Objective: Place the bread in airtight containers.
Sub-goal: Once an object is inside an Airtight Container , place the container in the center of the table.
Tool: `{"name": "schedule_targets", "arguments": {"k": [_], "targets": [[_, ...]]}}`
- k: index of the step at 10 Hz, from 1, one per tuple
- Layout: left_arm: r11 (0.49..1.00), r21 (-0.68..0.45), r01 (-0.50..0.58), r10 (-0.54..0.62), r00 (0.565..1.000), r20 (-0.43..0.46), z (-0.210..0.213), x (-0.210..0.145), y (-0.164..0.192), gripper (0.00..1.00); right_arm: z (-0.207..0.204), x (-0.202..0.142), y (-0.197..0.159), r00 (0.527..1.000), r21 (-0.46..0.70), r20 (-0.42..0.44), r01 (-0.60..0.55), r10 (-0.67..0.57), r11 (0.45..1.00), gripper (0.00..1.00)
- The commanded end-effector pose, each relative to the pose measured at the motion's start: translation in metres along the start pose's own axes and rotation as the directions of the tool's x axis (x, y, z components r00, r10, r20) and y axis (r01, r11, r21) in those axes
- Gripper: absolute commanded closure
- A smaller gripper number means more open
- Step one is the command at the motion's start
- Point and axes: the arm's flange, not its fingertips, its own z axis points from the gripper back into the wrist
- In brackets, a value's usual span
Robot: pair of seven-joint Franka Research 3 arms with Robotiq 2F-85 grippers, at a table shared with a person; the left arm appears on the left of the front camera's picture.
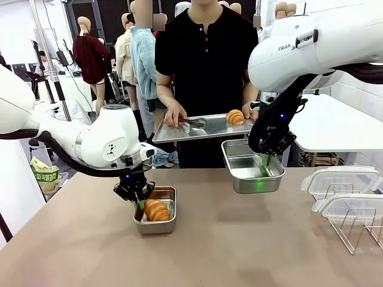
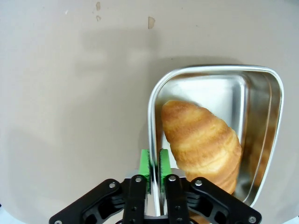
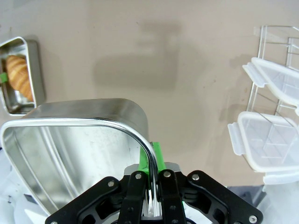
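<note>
Left gripper (image 2: 155,161): green pads pinched on the thin rim of the shiny steel croissant tub (image 2: 261,121). The ridged golden croissant (image 2: 201,140) lies inside, just right of the jaws, its near end hidden behind the fingers. Right gripper (image 3: 152,158): clamped on the rounded-corner wall of the empty tub (image 3: 70,154), basin left of the jaws. Clear lids (image 3: 271,144) well right. Second croissant (image 1: 235,116) on the person's perforated tray (image 1: 179,133).

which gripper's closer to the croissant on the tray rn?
Right. The right gripper, clamped on the rim of the empty tub, hangs just below the croissant on the tray. The left gripper is down at the table, pinching the rim of the filled tub.
</note>
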Motion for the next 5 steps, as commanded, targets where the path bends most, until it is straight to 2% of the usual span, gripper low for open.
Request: {"name": "schedule_targets", "arguments": {"k": [1,3,5], "targets": [[1.0,0.013,0.012,-0.012,1.0,0.027,-0.0026,0.0011,0.0031,0.42,0.0017,0.0001,-0.0009,1.0,-0.009,0.006,0.001,-0.001,1.0,1.0],[1.0,0.029,0.011,-0.011,1.0,0.025,-0.0038,0.0029,0.0039,0.04,0.0017,0.0001,-0.0009,1.0,-0.009,0.006,0.001,-0.001,1.0,1.0],[0.999,0.04,0.01,-0.011,1.0,0.027,-0.0006,0.0015,0.0042,0.0,0.0017,0.0001,-0.0009,1.0,-0.009,0.006,0.001,-0.001,1.0,1.0]]}}
